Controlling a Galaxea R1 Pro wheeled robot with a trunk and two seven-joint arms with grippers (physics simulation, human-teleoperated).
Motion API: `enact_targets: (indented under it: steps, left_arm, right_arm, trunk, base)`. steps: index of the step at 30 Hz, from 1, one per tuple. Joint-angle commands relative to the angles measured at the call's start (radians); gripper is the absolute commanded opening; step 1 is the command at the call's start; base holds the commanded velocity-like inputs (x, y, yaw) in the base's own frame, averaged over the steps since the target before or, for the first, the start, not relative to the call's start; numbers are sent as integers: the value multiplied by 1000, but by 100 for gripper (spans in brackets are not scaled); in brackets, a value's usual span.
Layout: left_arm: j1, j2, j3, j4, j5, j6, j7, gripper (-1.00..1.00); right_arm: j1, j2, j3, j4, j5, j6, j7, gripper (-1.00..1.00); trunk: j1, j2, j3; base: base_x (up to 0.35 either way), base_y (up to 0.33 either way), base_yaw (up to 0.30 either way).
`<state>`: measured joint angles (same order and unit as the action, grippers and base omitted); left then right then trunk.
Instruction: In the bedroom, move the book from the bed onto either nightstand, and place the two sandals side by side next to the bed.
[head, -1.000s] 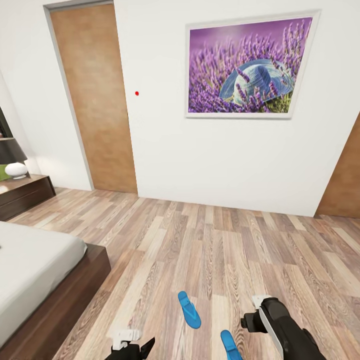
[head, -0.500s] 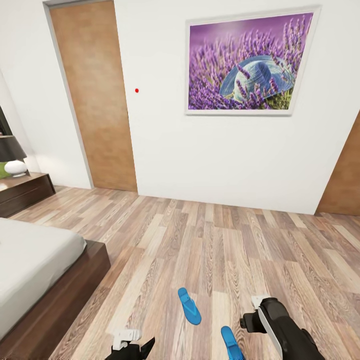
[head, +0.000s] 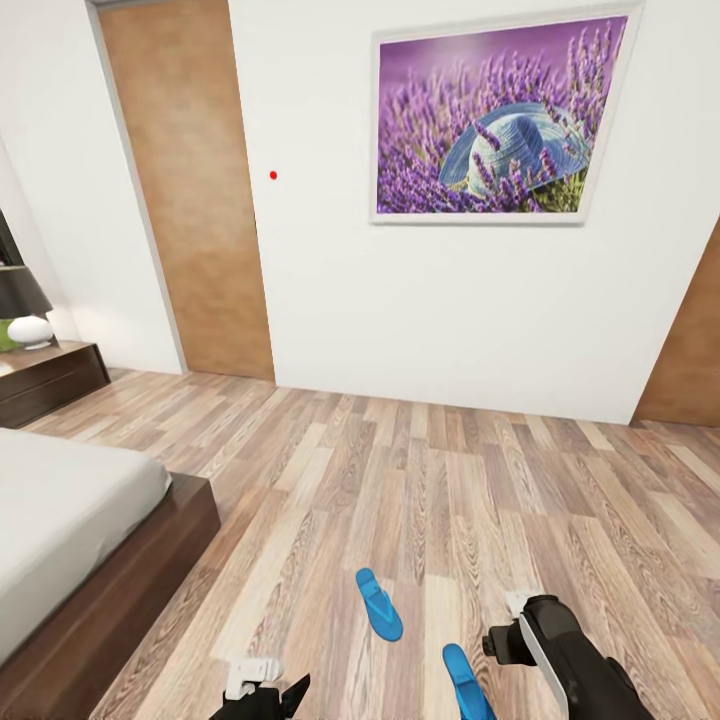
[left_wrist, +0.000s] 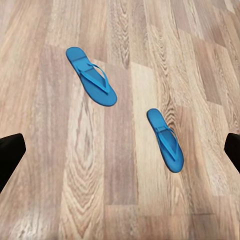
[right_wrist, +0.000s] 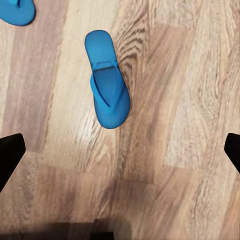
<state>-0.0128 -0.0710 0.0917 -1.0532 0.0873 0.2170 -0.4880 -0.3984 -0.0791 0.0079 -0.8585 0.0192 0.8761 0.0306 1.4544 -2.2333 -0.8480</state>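
Wood-plank floor (head: 420, 490) holds two blue sandals (left_wrist: 91, 83) (left_wrist: 165, 140) — apart; both grippers' jaws spread, empty.

home bedroom | bed (head: 70, 520) | nightstand (head: 50, 385) | wall picture (head: 495, 120)

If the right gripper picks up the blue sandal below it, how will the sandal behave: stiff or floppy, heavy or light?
The sandal looks thin and flat, so it is probably light and may bend somewhat when lifted by one end. Its thin straps probably flex if gripped. Lying flat on the wood floor, it should slide rather than roll or tip when pushed.
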Motion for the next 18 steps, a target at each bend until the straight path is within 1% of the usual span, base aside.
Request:
enact_targets:
  steps: [1,18]
  left_arm:
    - [-1,-1,3,-1,9,10,-6,100]
    - [0,-1,3,-1,9,10,-5,100]
  right_arm:
    - [0,-1,1,-1,2,4,3,100]
    - [0,1,2,-1,4,4,3,100]
  trunk:
    - [4,-8,-4]
    - [69,-127,-58]
  base:
    - [0,0,0]
    - [0,0,0]
